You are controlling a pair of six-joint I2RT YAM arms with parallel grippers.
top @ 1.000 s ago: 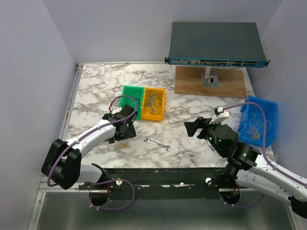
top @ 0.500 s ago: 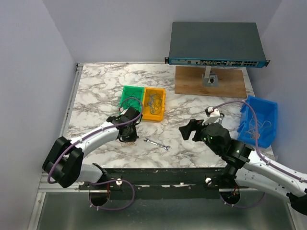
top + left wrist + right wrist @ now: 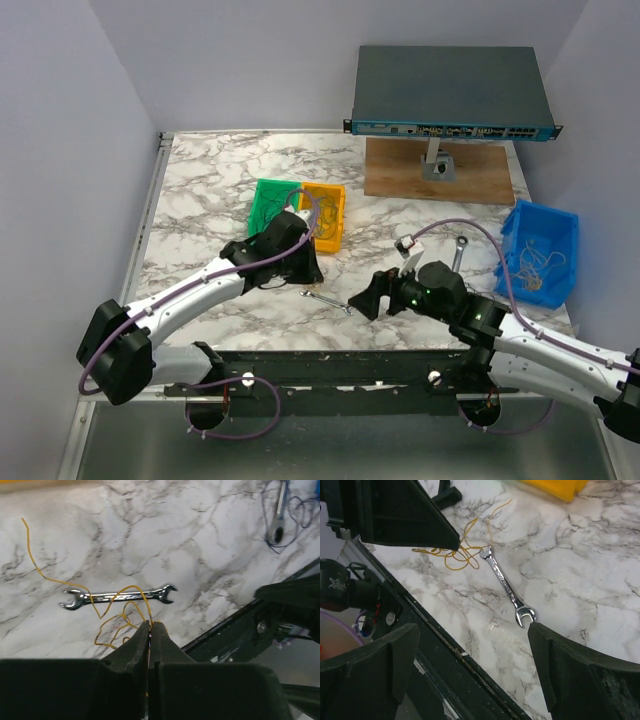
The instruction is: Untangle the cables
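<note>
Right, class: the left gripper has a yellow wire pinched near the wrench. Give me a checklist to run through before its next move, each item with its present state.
1. Left gripper shut on the yellow wire: ok, the fingers are closed and the wire comes out at the tips.
2. Right gripper open to take a strand: ok, its fingers are wide apart.
3. Wire clear of the wrench: not ok, it crosses the shaft. Whether it touches, cannot tell.
4. Wire free of loops: not ok, several loops bunch by the left fingertips.
5. Right gripper's way to the loops free: ok, the wrench lies flat on the table below.
</note>
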